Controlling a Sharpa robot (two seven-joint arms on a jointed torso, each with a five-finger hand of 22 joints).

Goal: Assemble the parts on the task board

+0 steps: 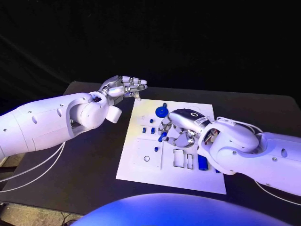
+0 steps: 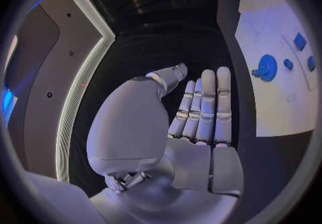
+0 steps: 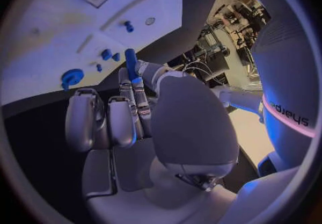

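I am working over the flat white rectangular task board (image 1: 140, 162), which is lying in the middle of the black matte table (image 1: 76, 183).

My right hand (image 1: 181, 126) is hovering over the middle of the board, its silver fingers (image 3: 133, 95) clamped on a slim blue plastic peg (image 3: 131, 65); the right wrist view is showing the peg sticking out past the fingertips, pointing toward the board. My left hand (image 1: 122, 87) is waiting off the board's far left corner, fingers (image 2: 204, 103) straight, lying side by side, holding nothing.

On the board, the round blue toothed gear (image 1: 161, 111) is sitting near the far edge, just beyond my right hand, and a longer blue rectangular block (image 1: 202, 162) is lying near the board's right edge, close to my right wrist. Smaller blue studs (image 1: 147, 131) are standing between the gear and the pale rectangular recesses (image 1: 179, 158).

To do this step well, I am judging that I should be keeping the peg upright and square to its hole before lowering (which hole it belongs in I cannot tell from here), coming down slowly, and loosening my pinch only once it is seating. The risk, I think, is the peg tilting in my fingertips or my knuckles knocking the studs just beside it.
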